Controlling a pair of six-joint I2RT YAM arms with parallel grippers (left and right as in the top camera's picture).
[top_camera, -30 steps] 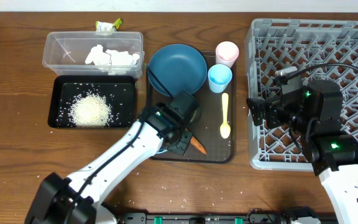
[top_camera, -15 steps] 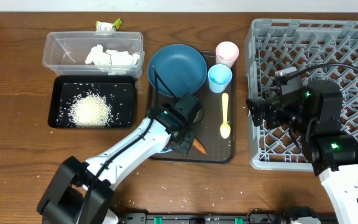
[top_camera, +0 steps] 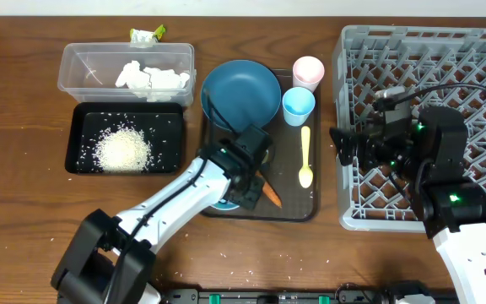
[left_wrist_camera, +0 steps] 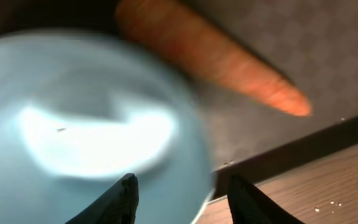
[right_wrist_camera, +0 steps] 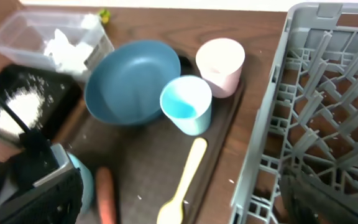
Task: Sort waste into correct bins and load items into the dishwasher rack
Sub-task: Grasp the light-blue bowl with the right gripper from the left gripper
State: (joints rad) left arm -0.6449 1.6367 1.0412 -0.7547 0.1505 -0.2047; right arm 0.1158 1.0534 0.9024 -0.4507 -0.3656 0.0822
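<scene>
My left gripper [top_camera: 245, 187] is open low over the dark-brown serving tray [top_camera: 289, 181], with the rim of the small pale bowl [left_wrist_camera: 86, 124] between its fingers [left_wrist_camera: 185, 199]. The orange carrot [top_camera: 269, 194] lies just right of it and also shows in the left wrist view [left_wrist_camera: 210, 56]. The dark blue plate [top_camera: 240, 93], pink cup [top_camera: 308, 72], light blue cup [top_camera: 299, 105] and pale yellow spoon [top_camera: 305, 158] are on the same tray. My right gripper [top_camera: 342, 150] is open and empty at the left edge of the grey dishwasher rack [top_camera: 445, 59].
The clear tub [top_camera: 78, 63] holds white tissues [top_camera: 150, 78]. The black tray [top_camera: 83, 156] holds a rice pile [top_camera: 122, 148]. A green-yellow wrapper [top_camera: 148, 35] lies behind the tub. Loose rice grains dot the table at the front.
My left gripper has shifted slightly over the bowl, and more of the carrot now shows beside it. The right gripper has edged a little left.
</scene>
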